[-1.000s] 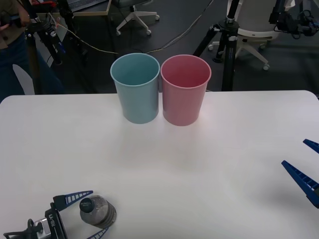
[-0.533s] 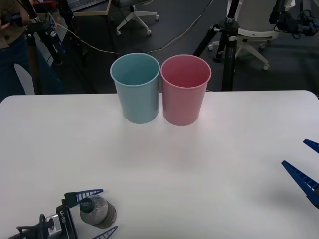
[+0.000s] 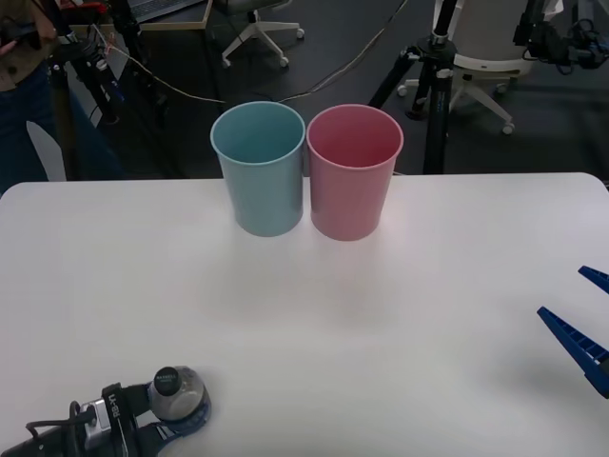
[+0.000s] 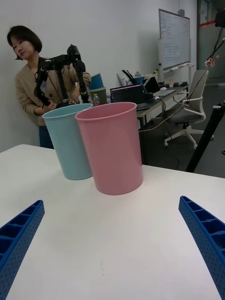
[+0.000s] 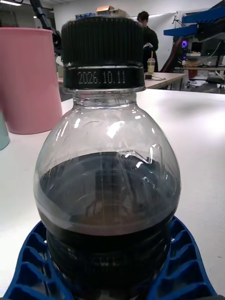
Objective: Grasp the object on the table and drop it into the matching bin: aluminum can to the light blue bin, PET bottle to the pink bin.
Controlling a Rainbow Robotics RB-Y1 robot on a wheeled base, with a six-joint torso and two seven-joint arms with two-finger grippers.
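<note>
PET bottle (image 3: 177,395) standing upright at the near left of the table (image 3: 381,314), being clasped low between the left gripper (image 3: 166,424) fingers for lifting; pink bin (image 3: 353,171) waiting well ahead; right gripper (image 3: 582,328) idling, spread wide.

An office-like robotics lab: rolling office chairs (image 3: 259,29) and a camera tripod (image 3: 428,67) stand on dark flooring with trailing cables, while desks with a laptop (image 4: 126,93) and a whiteboard (image 4: 174,37) line the wall behind the white surface (image 3: 400,314).
</note>
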